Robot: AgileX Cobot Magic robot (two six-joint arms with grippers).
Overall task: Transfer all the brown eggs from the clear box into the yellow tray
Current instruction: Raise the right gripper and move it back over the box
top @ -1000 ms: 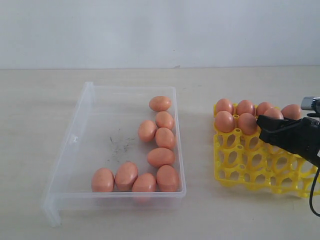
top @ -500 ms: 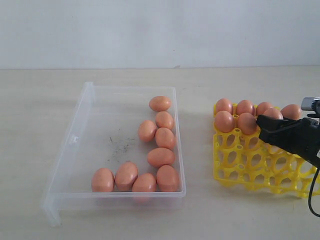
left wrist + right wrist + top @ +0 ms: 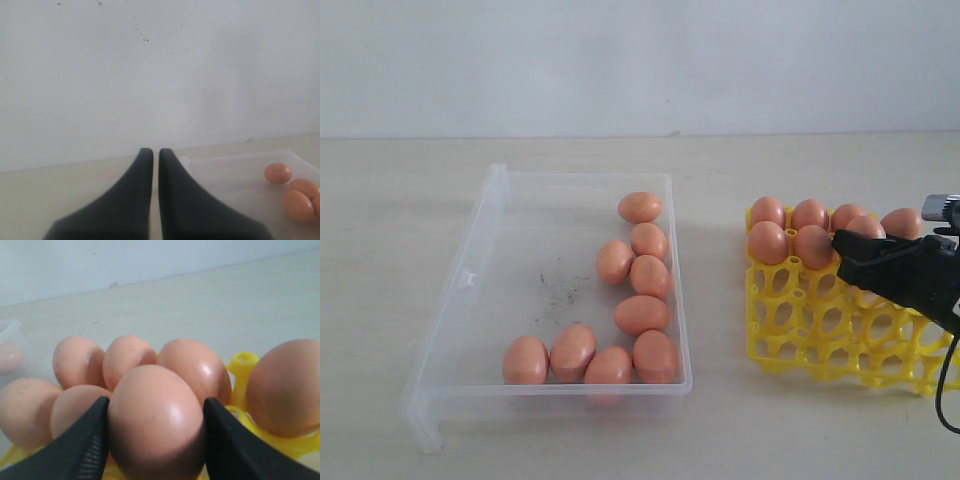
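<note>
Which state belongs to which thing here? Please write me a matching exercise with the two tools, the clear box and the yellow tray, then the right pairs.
Things:
1. left tool
2. right tool
3. clear box
4. yellow tray

States:
a. closed around a brown egg
b. partly filled, under the right tool
c. closed on nothing
d. dark specks on its floor

Pairs: 1-c, 2-a, 3-d, 4-b.

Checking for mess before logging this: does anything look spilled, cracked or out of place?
Only a scatter of dark specks on the clear box floor looks odd, like dirt. No brown eggs look cracked, and nothing sits askew in the yellow tray.
</note>
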